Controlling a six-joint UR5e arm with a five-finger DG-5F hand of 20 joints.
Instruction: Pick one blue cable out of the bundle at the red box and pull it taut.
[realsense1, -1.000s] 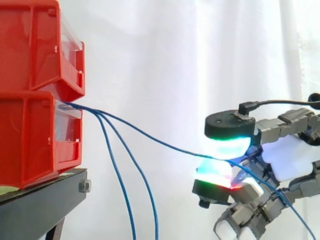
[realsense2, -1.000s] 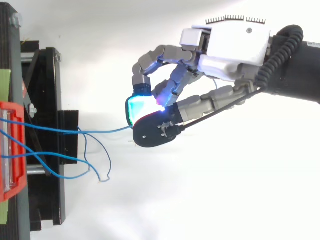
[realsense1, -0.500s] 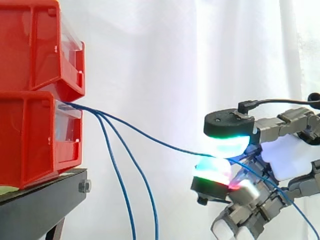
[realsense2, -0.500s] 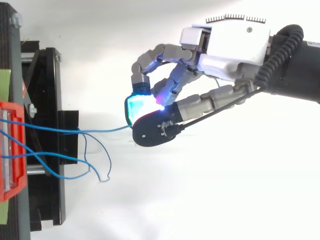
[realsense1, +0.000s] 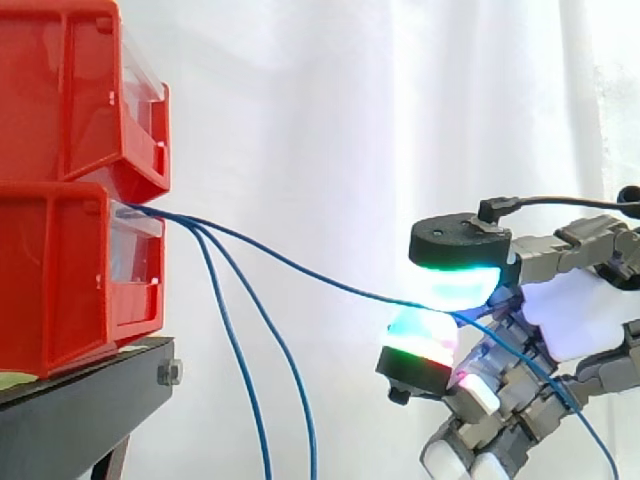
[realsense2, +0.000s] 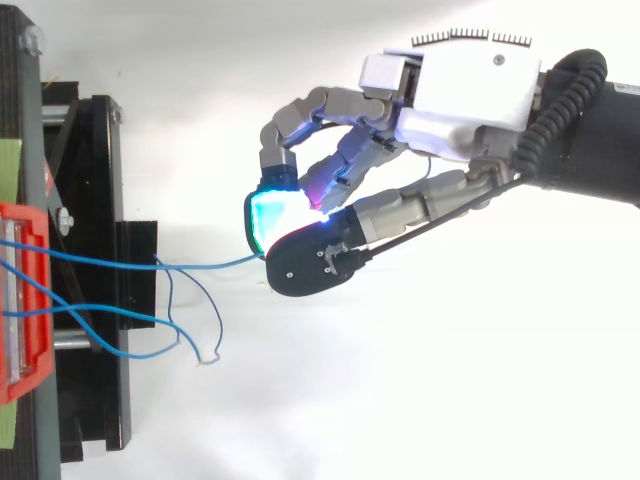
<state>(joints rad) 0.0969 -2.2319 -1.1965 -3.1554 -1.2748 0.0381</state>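
Observation:
Three thin blue cables leave the lower red bin (realsense1: 70, 280) at its front opening. One blue cable (realsense1: 300, 275) runs right in a gentle slope to my hand (realsense1: 570, 310), where it is pinched between the green-glowing thumb pad (realsense1: 455, 280) above and a finger pad (realsense1: 420, 335) below; its tail drops behind the hand toward the lower right. The other two cables (realsense1: 255, 360) hang slack, straight down. From above, the held cable (realsense2: 200, 264) reaches from the bin (realsense2: 22, 300) to the hand (realsense2: 450, 100), and the two loose ones (realsense2: 150, 335) curl on the floor.
A second red bin (realsense1: 80, 90) is stacked on the lower one, both on a black stand (realsense1: 80, 400). A white curtain hangs behind. The arm comes in from the right edge.
The pinching finger pad shifted slightly left and up against the thumb pad, and the lower fingers opened a little. The held cable looks marginally straighter. Bins and loose cables are unmoved.

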